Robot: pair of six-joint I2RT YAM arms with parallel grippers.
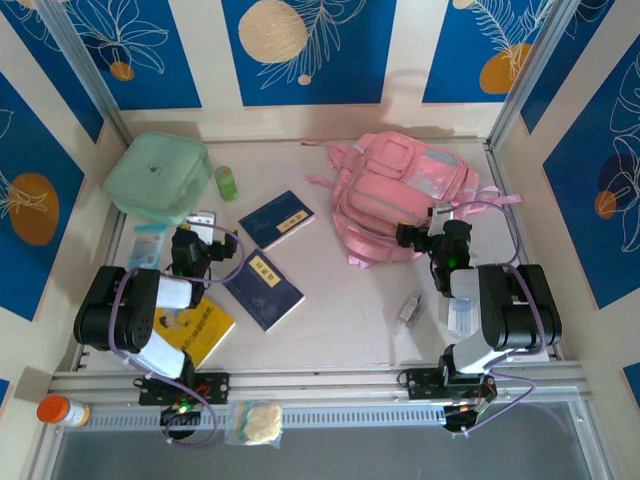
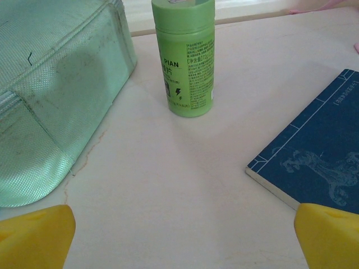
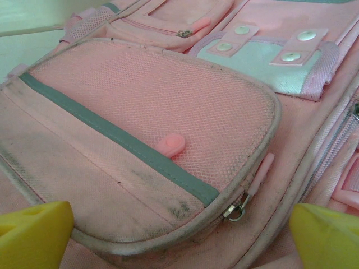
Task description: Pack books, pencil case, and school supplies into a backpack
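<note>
On the right side of the desk (image 1: 340, 335), toward the back wall: backpack (image 1: 395, 190), pink, lying flat with front pockets and pale shiny panel (image 3: 263, 61) facing up, straps trailing at the sides. Zips on the front pockets look closed.

At its near right edge: right pincer (image 1: 428, 228), jaws wide apart, gripping nothing. In the right wrist view, yellow fingertips (image 3: 33, 235) low over the mesh front pocket, metal zip pull (image 3: 238, 210) between them, nearer the right one; touching the fabric or not, cannot tell.

Just near of the backpack, on bare desk: clear-grey piece (image 1: 408, 309). Beside it, partly hidden under the right arm: white and light-blue packet (image 1: 459, 318).

In the middle: two navy books, far one (image 1: 277, 218) and near one (image 1: 263, 289), both flat, close together, not touching. At the near left, partly under the left arm: yellow book (image 1: 203, 330).

On the left: left pincer (image 1: 203, 235), also spread open and empty, pointing toward the back wall. Ahead of it stands a green bottle (image 2: 188, 61), upright, just beside a mint-green lidded box (image 2: 50, 95); corner of the far navy book to its right.

Left of the left pincer: teal packet (image 1: 148, 245), flat.
</note>
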